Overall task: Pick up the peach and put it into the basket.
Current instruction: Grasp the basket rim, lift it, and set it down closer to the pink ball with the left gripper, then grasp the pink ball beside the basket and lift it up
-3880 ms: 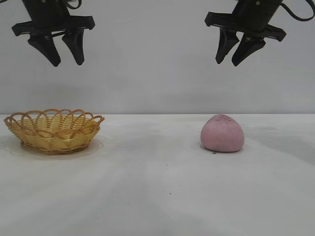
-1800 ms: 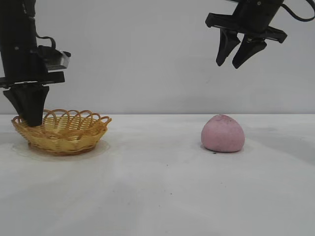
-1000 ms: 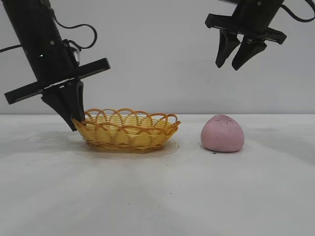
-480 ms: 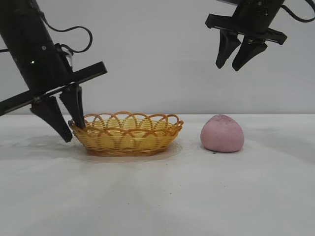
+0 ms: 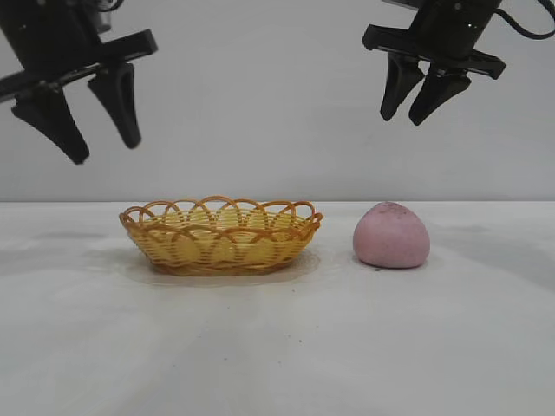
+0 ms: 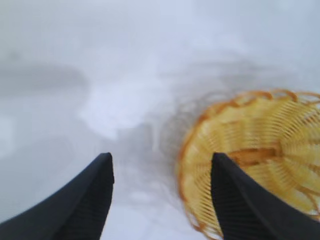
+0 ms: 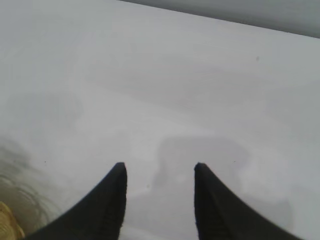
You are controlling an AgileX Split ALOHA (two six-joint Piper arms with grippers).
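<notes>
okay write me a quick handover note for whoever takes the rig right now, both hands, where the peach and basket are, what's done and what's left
Left hand: open, empty, raised above and left of the basket.
Right hand: open, empty, high above the peach.
Basket: upright and empty on the table, near the middle.
Peach: on the table just right of the basket, a small gap between them, untouched.
Done: nothing of the pick itself.
Left: lower a hand, probably the right, onto the peach, grip it, lift it, release it in the basket.
</notes>
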